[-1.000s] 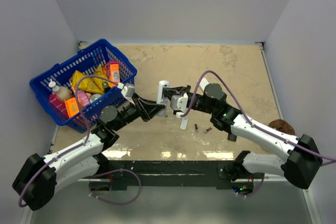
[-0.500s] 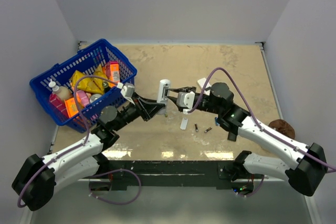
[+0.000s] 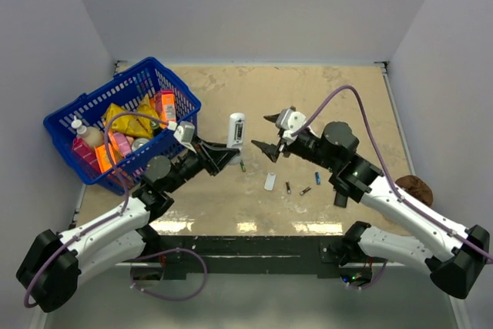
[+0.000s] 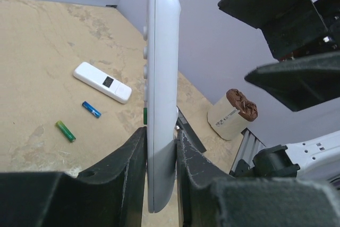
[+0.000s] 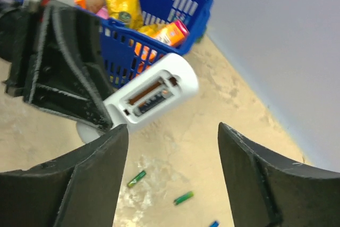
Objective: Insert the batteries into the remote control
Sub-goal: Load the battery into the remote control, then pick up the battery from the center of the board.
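R hand [image 3: 262,130] back; batteries [image 3: 287,187] on beige tabletop [image 3: 347,98]

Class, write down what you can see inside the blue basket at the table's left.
The blue basket holds yellow packets, an orange box and a cream bottle with a pale top, piled together. Whatever lies beneath them is covered, and the basket floor cannot be seen.

Mottled beige tabletop [image 3: 339,98], stained in patches, enclosed left, rear and right by plain pale lilac-grey walls [image 3: 254,5]; black frame [image 3: 254,248] along near edge; even light, glare at front.
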`<act>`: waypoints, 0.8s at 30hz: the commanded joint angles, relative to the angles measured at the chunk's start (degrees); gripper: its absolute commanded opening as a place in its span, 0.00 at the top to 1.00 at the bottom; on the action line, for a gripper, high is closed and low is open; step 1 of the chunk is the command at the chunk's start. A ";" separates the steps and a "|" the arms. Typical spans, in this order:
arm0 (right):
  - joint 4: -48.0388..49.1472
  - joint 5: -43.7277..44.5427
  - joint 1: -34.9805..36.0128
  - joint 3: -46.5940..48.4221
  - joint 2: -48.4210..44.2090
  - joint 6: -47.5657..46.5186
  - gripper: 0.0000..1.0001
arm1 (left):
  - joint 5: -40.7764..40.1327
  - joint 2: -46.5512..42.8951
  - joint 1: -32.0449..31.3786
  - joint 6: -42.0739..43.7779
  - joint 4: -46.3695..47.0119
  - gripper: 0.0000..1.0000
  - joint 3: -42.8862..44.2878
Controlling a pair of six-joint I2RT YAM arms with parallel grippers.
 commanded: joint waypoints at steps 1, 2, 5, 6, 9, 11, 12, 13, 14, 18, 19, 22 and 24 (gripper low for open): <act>-8.32 16.99 -0.24 5.84 -0.60 15.25 0.20 | -1.81 -2.40 0.14 2.99 0.74 1.00 -0.74; -10.34 18.77 -0.24 6.19 -0.25 16.92 0.05 | -1.99 -2.75 0.14 3.17 0.38 1.00 -0.92; -16.76 29.57 -0.24 6.29 0.19 25.09 0.02 | -1.99 -3.45 0.23 3.52 -0.59 1.00 -1.44; -20.34 30.99 -0.15 6.55 0.98 28.33 0.02 | -2.07 -3.63 0.23 3.70 -0.67 1.00 -1.53; -26.58 31.71 -0.15 6.90 2.47 32.47 0.02 | -2.16 -4.07 0.31 3.61 -1.46 1.00 -1.88; -30.20 32.76 -0.15 7.43 3.62 34.76 0.02 | -2.08 -4.42 0.40 3.70 -2.25 1.00 -2.06; -34.05 33.20 -0.15 7.60 4.06 37.30 0.02 | -1.99 -4.51 0.31 3.78 -2.43 1.00 -2.23; -36.09 33.38 -0.15 7.95 5.28 38.54 0.02 | -2.07 -4.68 0.40 3.79 -2.61 1.00 -2.32; -38.20 32.94 -0.15 8.22 5.99 40.82 0.02 | -2.08 -5.03 0.40 3.70 -2.70 1.00 -2.67; -46.11 31.01 -0.24 7.61 7.93 46.62 0.09 | -1.99 -5.04 0.40 3.43 -2.79 1.00 -3.20; -46.82 30.75 -0.24 6.56 8.36 47.69 0.16 | -1.73 -5.04 0.31 3.43 -2.61 1.00 -3.38; -49.55 30.04 -0.24 4.45 9.68 50.68 0.31 | -1.37 -4.60 0.40 3.08 -2.08 1.00 -3.47; -50.17 28.12 -0.33 2.87 11.44 51.91 0.42 | -1.02 -4.07 0.40 2.73 -1.56 1.00 -3.55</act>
